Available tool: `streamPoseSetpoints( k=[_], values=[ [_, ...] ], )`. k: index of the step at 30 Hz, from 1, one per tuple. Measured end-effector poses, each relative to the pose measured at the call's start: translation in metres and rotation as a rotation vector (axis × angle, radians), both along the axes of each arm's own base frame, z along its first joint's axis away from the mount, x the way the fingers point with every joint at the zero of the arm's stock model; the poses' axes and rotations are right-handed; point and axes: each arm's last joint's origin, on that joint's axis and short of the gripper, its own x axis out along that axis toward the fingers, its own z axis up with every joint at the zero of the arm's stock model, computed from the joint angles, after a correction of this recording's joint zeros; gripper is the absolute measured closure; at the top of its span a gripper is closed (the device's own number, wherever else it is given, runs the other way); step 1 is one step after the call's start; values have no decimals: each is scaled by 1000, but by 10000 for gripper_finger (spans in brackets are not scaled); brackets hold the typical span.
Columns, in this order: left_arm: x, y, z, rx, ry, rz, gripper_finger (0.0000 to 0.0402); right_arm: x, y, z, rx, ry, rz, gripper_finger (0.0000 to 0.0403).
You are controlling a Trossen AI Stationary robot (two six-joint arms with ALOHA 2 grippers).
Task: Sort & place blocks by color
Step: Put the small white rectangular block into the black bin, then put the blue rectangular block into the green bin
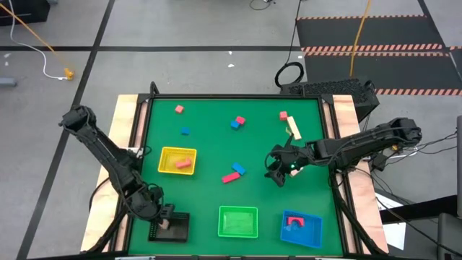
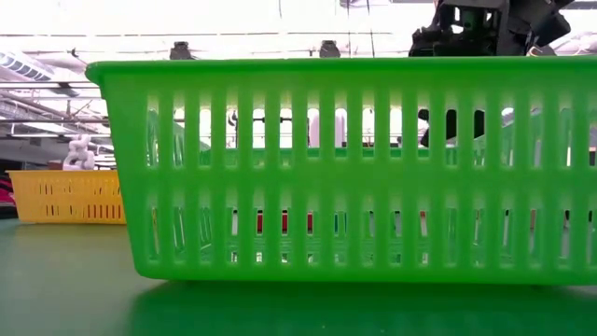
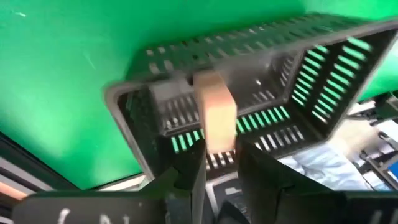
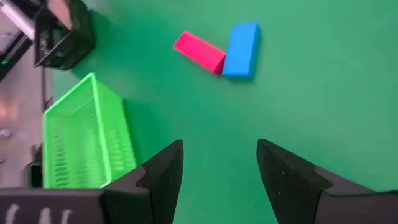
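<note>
My left gripper (image 1: 163, 221) hangs over the black tray (image 1: 175, 230) at the table's near left and is shut on a cream block (image 3: 214, 112). My right gripper (image 1: 276, 173) is open and empty above the green mat, right of centre. In its wrist view (image 4: 217, 168) a pink bar (image 4: 199, 52) and a blue bar (image 4: 241, 50) lie ahead of it, flat on the mat and touching at one end. More blocks lie on the far half: pink (image 1: 179, 109), blue (image 1: 185, 131), a blue and red pair (image 1: 238, 122), red (image 1: 284, 115) and a cream bar (image 1: 294, 128). My left gripper pinches the cream block's near end (image 3: 217, 142) between its two fingers (image 3: 196, 163). The block sticks out ahead of the fingers, lifted clear above the black tray's slotted floor (image 3: 273, 118).
A yellow tray (image 1: 166, 153) with a red block stands at centre left. A green tray (image 1: 238, 212) is at the near centre. A blue tray (image 1: 315, 232) with a pink block is at the near right. Wooden rails run along the left and right edges.
</note>
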Motion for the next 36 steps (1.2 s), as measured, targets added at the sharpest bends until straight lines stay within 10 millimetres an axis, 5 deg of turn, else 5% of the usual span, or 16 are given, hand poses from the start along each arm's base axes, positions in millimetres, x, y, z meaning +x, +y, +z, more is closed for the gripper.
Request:
streamPoseSetpoints(
  k=[18,26,36],
  values=[
    [12,-10,13,-132,-188,-25,309,4,-2,5,-52,-71,-19,206],
    [38,-3,30,-121,-506,113,309,17,-8,5,-139,-162,-28,206],
    [76,32,53,192,-983,255,309,38,-10,-30,-139,-73,-14,154]
  ],
)
